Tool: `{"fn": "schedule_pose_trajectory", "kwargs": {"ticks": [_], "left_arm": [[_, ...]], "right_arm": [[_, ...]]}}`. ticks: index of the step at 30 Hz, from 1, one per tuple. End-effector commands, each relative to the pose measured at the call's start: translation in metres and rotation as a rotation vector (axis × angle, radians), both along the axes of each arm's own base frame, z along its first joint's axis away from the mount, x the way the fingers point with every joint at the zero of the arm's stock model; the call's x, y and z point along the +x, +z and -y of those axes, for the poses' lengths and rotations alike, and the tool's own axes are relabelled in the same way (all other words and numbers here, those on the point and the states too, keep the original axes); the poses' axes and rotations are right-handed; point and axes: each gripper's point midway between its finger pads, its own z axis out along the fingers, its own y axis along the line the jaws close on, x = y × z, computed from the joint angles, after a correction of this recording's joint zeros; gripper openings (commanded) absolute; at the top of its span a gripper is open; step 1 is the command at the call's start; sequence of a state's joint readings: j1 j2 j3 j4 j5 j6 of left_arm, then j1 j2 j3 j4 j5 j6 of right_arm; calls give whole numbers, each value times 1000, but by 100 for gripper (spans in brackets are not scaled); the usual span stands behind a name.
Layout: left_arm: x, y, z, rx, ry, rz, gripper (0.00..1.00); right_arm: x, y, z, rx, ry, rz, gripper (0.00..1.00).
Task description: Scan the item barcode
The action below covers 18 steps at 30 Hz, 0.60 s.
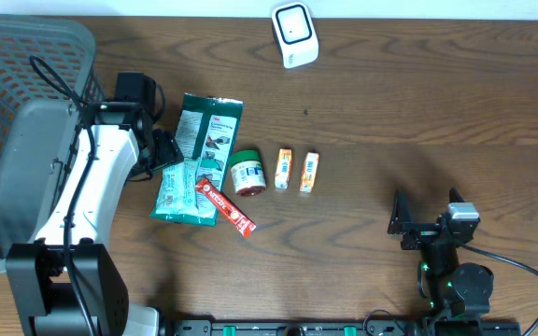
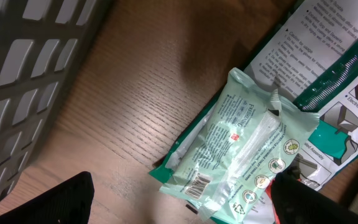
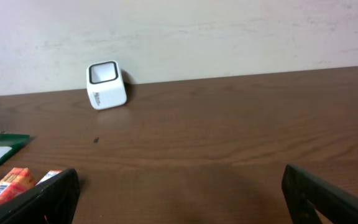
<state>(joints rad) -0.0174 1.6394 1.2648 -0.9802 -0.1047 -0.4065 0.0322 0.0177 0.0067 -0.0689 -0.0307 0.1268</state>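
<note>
A pale green wipes pack lies flat on the table, partly over a dark green packet, and its barcode faces up. My left gripper hovers above it, open, with both fingers clear of the pack. In the overhead view the left gripper is at the upper left edge of the wipes pack. The white scanner stands at the far edge of the table. My right gripper is open and holds nothing, near the front right.
A grey basket fills the far left, close beside the left arm. To the right of the packs lie a red stick pack, a round jar and two small orange boxes.
</note>
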Motion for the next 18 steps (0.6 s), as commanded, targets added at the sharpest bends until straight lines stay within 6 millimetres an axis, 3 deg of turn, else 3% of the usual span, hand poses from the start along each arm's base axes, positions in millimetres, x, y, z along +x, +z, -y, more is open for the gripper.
{"fn": "schedule_pose_trajectory", "kwargs": {"ticks": [1, 18], "left_arm": [[3, 11, -4, 12, 5, 35, 91], [3, 11, -4, 12, 5, 35, 92]], "right_arm": [[0, -1, -2, 15, 10, -2, 99], [0, -1, 2, 13, -17, -2, 99]]}}
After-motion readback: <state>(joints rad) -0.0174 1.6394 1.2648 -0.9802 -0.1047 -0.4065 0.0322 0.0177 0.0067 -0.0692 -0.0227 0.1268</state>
